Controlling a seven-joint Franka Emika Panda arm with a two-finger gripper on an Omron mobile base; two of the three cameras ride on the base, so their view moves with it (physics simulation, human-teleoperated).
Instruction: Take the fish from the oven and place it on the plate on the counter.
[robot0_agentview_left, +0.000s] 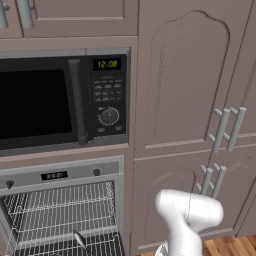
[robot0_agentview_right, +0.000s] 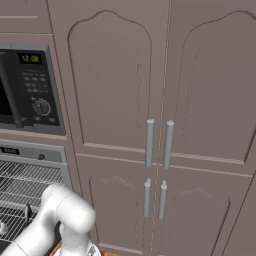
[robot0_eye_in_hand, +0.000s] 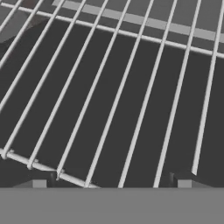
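The built-in oven with the grey control panel (robot0_agentview_left: 60, 176) stands open below the black microwave with a dial and green clock (robot0_agentview_left: 107, 95), both set into a wall of mauve-brown panelled cabinet doors (robot0_agentview_right: 110, 80) with silver bar handles (robot0_agentview_right: 168, 144). In the left base view the oven's cavity shows its silver wire racks (robot0_agentview_left: 65, 210), and a small slender pale-grey shape that may be the fish (robot0_agentview_left: 80, 240) lies tilted on the lowest rack near the bottom edge; its identity cannot be told for sure. The white robot arm (robot0_agentview_left: 187, 215) bends downward at the lower right of that view, and in the right base view the same arm (robot0_agentview_right: 60, 215) bends down in front of the oven's right edge, beside the lower cabinet doors.

In the hand view the camera looks closely along a wire rack (robot0_eye_in_hand: 113, 100) whose thin silver bars fan away over a dark floor. The two grey finger tips rise at the bottom corners, so the gripper (robot0_eye_in_hand: 109, 183) has its jaws spread wide with nothing between them, just above the rack's front bar.
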